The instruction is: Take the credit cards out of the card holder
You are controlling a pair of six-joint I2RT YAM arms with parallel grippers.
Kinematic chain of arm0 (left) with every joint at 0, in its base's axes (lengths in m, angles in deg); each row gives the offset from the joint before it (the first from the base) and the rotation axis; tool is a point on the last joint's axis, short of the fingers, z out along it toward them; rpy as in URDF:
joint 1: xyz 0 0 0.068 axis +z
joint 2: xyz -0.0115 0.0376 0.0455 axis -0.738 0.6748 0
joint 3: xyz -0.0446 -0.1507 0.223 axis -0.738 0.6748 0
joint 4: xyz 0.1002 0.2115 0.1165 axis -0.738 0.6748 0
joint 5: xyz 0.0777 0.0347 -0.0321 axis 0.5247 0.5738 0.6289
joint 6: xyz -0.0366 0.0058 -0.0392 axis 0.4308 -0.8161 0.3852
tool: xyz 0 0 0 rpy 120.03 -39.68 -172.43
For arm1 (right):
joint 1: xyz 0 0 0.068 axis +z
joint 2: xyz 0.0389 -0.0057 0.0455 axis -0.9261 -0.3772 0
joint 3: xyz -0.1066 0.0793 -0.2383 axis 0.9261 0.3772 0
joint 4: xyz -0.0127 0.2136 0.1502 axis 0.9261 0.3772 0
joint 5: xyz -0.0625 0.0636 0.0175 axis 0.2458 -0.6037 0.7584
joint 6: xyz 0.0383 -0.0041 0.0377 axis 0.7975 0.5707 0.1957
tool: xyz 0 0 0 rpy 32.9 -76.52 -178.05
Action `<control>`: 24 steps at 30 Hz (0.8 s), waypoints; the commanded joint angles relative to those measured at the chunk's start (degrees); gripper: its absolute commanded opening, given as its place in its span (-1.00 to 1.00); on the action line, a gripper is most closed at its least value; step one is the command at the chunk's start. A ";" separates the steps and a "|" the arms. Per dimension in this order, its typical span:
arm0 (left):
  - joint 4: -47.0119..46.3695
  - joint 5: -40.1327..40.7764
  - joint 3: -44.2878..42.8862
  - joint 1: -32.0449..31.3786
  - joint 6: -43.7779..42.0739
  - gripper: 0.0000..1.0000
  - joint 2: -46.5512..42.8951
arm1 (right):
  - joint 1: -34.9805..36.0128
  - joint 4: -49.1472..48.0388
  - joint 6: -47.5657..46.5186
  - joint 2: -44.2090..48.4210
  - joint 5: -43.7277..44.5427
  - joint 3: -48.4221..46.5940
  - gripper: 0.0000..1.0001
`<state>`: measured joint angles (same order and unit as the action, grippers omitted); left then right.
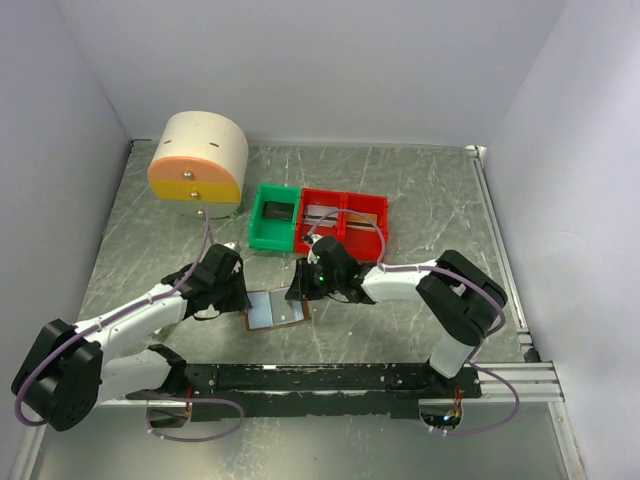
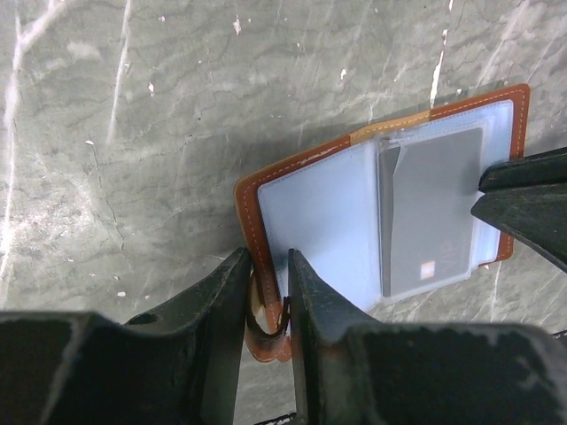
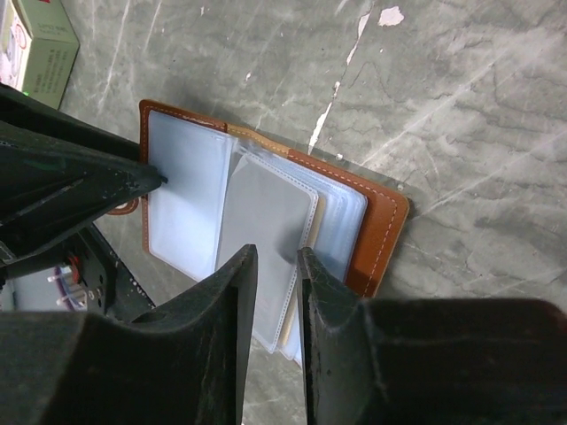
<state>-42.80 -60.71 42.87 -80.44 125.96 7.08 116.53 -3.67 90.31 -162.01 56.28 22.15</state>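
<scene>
The holder lay open on the table between my arms. My left gripper pinched its brown tab to anchor it. The right gripper, jaws nearly closed, straddled a sleeve edge; whether it had a grip, I couldn't tell.

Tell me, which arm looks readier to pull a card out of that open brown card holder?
Right, probably: the right gripper has its fingers either side of the grey card in its sleeve, while the left gripper pinches the card holder by its brown edge, steadying it.
</scene>
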 commanded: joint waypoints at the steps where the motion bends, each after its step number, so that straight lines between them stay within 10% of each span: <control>1: 1.03 1.44 -1.69 -1.15 -0.14 -0.28 -2.02 | -0.49 -4.38 1.62 2.67 -1.48 1.62 -0.52; 14: 6.94 5.99 -6.78 -2.61 3.89 0.84 -9.14 | -1.29 -4.95 2.57 1.49 -2.48 2.23 -0.56; 24: -4.63 -9.84 -3.46 -3.52 3.11 0.26 -6.48 | -1.44 -7.23 3.53 1.77 -3.88 2.91 -0.56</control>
<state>-40.48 -61.32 36.10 -83.07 128.76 -2.10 115.41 -8.56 93.15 -160.08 53.37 24.18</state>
